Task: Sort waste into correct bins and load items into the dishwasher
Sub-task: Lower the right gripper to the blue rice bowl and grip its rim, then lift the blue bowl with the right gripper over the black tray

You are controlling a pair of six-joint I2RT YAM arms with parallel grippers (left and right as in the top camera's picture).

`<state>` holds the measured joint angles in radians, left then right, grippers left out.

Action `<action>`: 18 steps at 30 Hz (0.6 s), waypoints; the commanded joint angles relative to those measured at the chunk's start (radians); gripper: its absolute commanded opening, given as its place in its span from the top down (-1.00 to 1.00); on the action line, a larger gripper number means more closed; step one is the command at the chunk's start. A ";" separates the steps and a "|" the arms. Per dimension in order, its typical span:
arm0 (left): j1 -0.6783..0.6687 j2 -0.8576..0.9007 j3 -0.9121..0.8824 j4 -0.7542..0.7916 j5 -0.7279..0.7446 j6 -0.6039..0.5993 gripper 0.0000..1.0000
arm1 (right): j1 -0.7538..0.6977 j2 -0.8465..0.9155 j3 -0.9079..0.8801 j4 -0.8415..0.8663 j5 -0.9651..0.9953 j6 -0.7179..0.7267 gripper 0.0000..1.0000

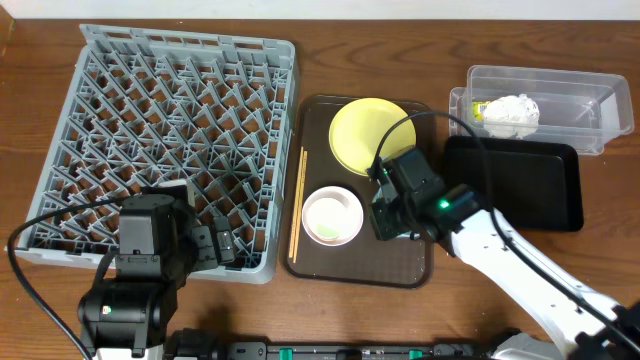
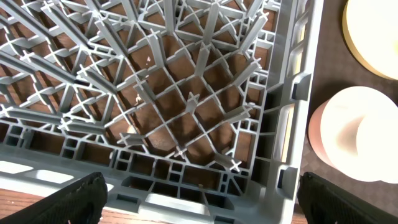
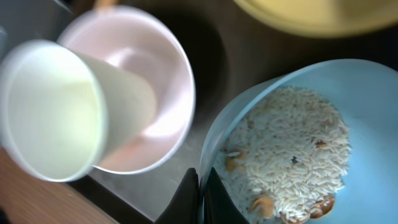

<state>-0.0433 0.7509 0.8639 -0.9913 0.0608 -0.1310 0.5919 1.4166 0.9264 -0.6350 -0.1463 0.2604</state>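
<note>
My right tool (image 3: 200,194) is almost closed. Its two dark fingers pinch the rim of the light-blue bowl (image 3: 367,93), which holds beige rice (image 3: 286,149). The bowl is over the brown tray (image 1: 400,265), just beside the white-pinkish bowl (image 3: 168,62) and near the yellow plate (image 1: 366,135). A white cup (image 3: 56,112) stands in the pinkish bowl. My left tool (image 2: 205,202) is spread wide and empty, above a corner of the grey dish rack (image 1: 170,120).
</note>
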 commanded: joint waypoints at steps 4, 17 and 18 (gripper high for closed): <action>-0.004 0.001 0.019 -0.003 -0.002 -0.005 -0.96 | -0.002 -0.090 0.053 0.002 0.003 -0.004 0.98; -0.004 0.001 0.019 -0.003 -0.002 -0.005 -0.96 | -0.384 -0.135 0.094 0.065 -0.180 -0.022 0.98; -0.004 0.001 0.019 -0.003 -0.002 -0.005 -0.96 | -0.427 -0.133 0.094 0.072 -0.229 -0.022 0.98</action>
<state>-0.0433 0.7509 0.8639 -0.9913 0.0608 -0.1310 0.2699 1.2911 0.9966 -0.5785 -0.2249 0.2481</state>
